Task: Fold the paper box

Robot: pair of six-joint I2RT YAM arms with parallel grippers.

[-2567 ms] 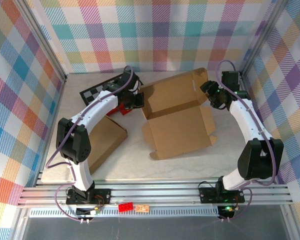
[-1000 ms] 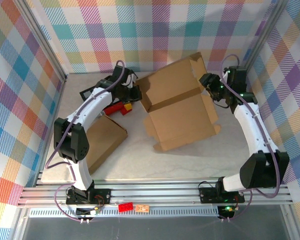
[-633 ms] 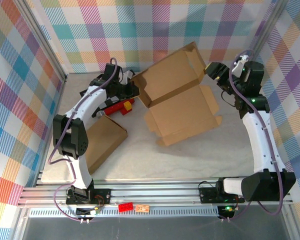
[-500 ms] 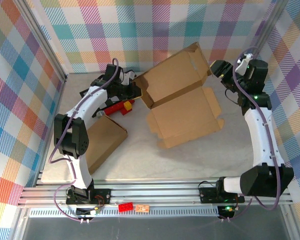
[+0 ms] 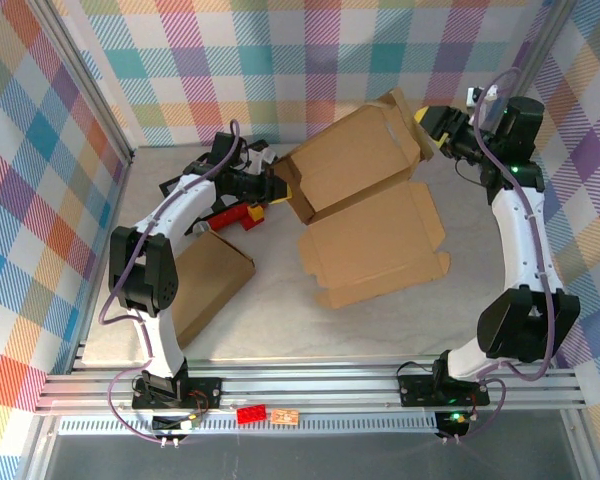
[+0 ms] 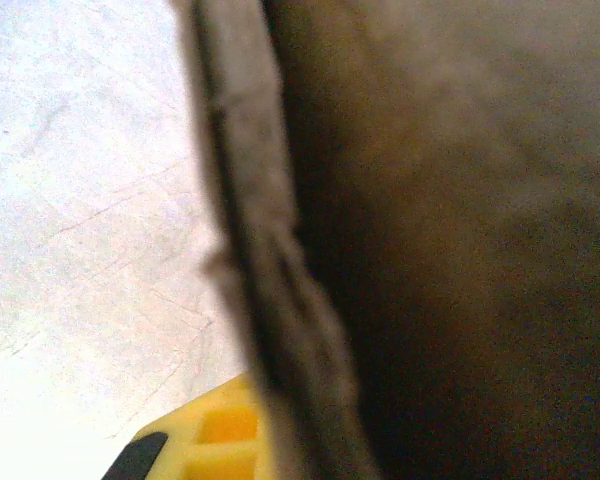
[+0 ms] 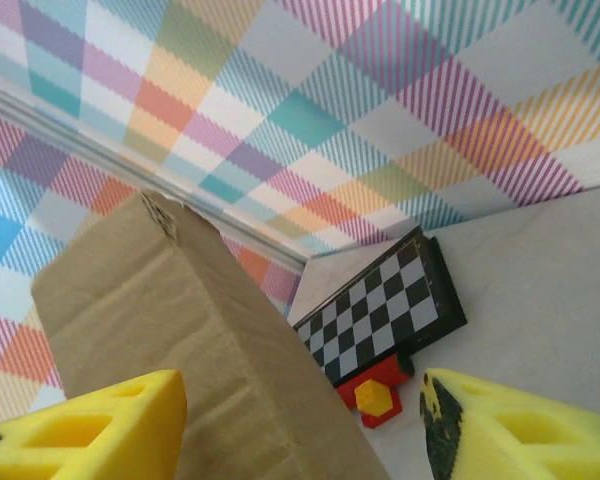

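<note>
- Toward the table's (image 5: 280, 320) far edge, the paper box (image 5: 375, 240) lies half flat, with its rear panel (image 5: 355, 160) tilted up.
- The right gripper (image 5: 432, 128) straddles the panel's top corner, its fingers spread apart. The left gripper (image 5: 277, 186) is at the left edge, and I cannot tell its grip.
- Best to pinch firmly, then swing both ends evenly over the crease.

The paper box (image 5: 370, 235) has slid rightward across the bench (image 5: 280, 322), and its rear panel now tips up more steeply; the right gripper (image 5: 432, 128) has climbed and drawn back to that panel's top right corner; the left gripper (image 5: 278, 186) has stayed at its left edge.
</note>
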